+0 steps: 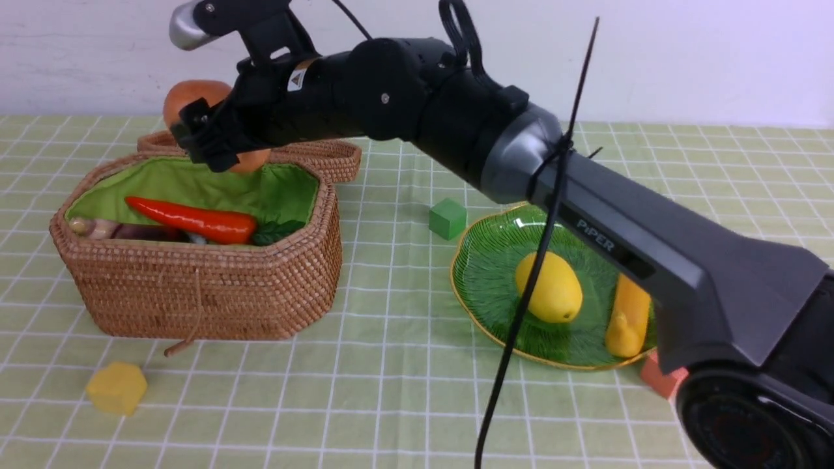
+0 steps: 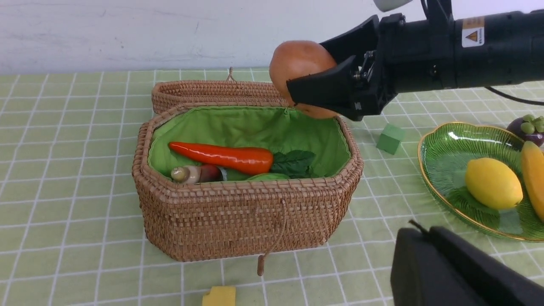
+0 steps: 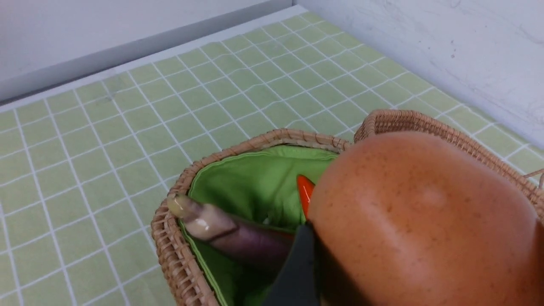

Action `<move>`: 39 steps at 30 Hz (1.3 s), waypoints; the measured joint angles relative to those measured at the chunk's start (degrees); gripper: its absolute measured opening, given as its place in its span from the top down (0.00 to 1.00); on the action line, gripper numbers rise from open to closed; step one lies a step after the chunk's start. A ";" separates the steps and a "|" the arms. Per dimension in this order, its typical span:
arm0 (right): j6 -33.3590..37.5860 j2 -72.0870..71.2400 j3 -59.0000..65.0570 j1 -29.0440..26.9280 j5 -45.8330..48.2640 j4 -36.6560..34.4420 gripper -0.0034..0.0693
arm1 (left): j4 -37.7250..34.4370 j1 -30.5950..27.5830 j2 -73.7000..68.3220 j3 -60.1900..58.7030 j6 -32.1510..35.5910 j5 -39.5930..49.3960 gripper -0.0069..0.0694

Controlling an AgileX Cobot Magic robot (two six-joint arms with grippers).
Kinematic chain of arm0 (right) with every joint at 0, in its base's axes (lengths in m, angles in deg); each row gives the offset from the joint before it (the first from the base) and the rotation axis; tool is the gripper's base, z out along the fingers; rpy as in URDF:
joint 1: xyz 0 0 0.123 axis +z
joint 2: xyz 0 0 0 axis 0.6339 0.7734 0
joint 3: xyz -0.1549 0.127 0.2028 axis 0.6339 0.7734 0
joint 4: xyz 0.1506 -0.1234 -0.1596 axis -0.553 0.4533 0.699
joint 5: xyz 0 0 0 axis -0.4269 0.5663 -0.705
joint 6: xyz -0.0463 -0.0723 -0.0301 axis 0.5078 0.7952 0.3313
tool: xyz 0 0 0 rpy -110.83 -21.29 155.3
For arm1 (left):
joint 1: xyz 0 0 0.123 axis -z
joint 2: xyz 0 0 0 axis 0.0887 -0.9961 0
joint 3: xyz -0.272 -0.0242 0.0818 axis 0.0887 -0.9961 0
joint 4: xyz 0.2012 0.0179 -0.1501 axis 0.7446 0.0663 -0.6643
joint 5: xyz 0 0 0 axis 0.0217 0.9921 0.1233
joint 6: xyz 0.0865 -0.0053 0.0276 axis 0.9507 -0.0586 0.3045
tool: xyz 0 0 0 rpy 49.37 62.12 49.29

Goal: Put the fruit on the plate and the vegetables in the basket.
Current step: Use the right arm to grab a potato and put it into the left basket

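Observation:
My right gripper (image 1: 215, 130) is wide open around the brownish-orange potato (image 1: 195, 98), holding it in the air over the back right corner of the wicker basket (image 1: 195, 293). Inside the basket lie the red-orange pepper (image 1: 195, 220) and the purple eggplant (image 2: 208, 173), with a bit of green gourd (image 2: 267, 176) showing. The green plate (image 1: 488, 260) holds the lemon (image 1: 549, 286) and an orange-yellow fruit (image 1: 629, 316). My left gripper (image 2: 425, 233) is shut and empty, raised high.
The basket's lid (image 1: 326, 156) lies open behind it. A green block (image 1: 448, 218) sits between basket and plate, a yellow block (image 1: 117, 387) in front of the basket, an orange block (image 1: 661, 378) by the plate. A purple mangosteen (image 2: 529, 127) is behind the plate.

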 joint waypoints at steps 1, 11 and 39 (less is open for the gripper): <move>0.06 -1.07 0.00 -0.12 0.96 0.26 0.07 | -0.30 0.00 0.00 0.00 0.00 0.00 0.90; 0.36 -3.69 -0.23 0.00 -1.07 -1.59 0.09 | -3.75 0.00 0.00 0.00 1.68 -2.47 0.89; -7.98 2.59 -0.18 0.02 3.78 7.31 0.09 | -7.08 0.00 0.00 0.00 7.30 1.34 0.88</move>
